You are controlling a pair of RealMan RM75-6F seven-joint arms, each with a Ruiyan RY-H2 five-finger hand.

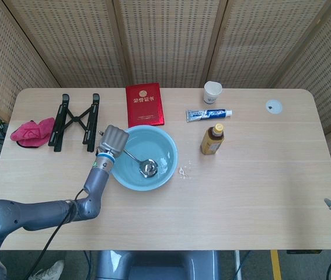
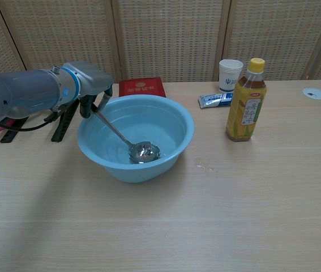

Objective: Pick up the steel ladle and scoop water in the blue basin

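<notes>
The blue basin (image 1: 164, 153) (image 2: 178, 122) stands at the table's middle left with water in it. My left hand (image 1: 112, 140) (image 2: 89, 85) hovers over the basin's left rim and grips the handle end of the steel ladle (image 1: 139, 161) (image 2: 119, 135). The ladle slants down to the right, and its bowl (image 1: 149, 169) (image 2: 144, 152) lies low in the water near the basin's bottom. My right hand is out of the chest view; only a fingertip shows at the head view's right edge.
A black folding stand (image 1: 75, 119) and a pink cloth (image 1: 32, 131) lie left of the basin. Behind it is a red booklet (image 1: 144, 104). A tea bottle (image 1: 212, 139) (image 2: 247, 101), toothpaste tube (image 1: 208, 114) and white cup (image 1: 212, 91) stand to the right.
</notes>
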